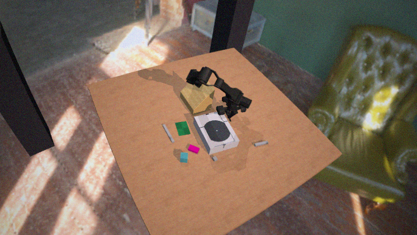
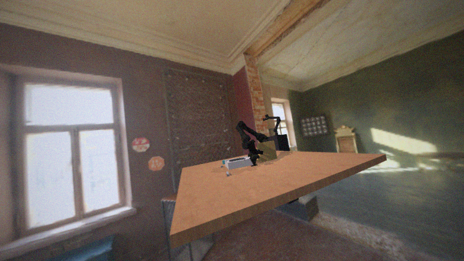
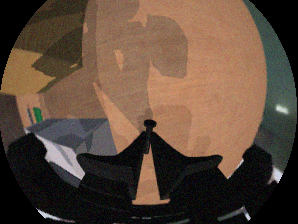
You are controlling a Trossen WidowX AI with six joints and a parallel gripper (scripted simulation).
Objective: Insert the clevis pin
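Observation:
The dark disc (image 1: 210, 128) (image 2: 237, 160) lies flat in the pale rimmed tray (image 1: 216, 150) (image 2: 239, 164) (image 3: 64, 156), with a small light spot at its middle. My gripper (image 1: 230, 117) (image 2: 254, 164) (image 3: 148, 133) is shut on the pin, beyond the tray's right rear side in the top view. The pin's head (image 3: 149, 123) shows just past the fingertips in the wrist view, and its shank runs back between them. The pin is too small to make out in the top and exterior views. Whether it touches the table cannot be told. The tray's pin hole is not distinguishable under the disc.
A wooden block (image 1: 194, 99) (image 2: 267, 151) stands behind the tray. A green square (image 1: 182, 128), a magenta block (image 1: 193, 149), a cyan block (image 1: 183, 157) and a grey bar (image 1: 167, 132) lie left. A small grey piece (image 1: 214, 158) lies in front, another bar (image 1: 260, 143) right.

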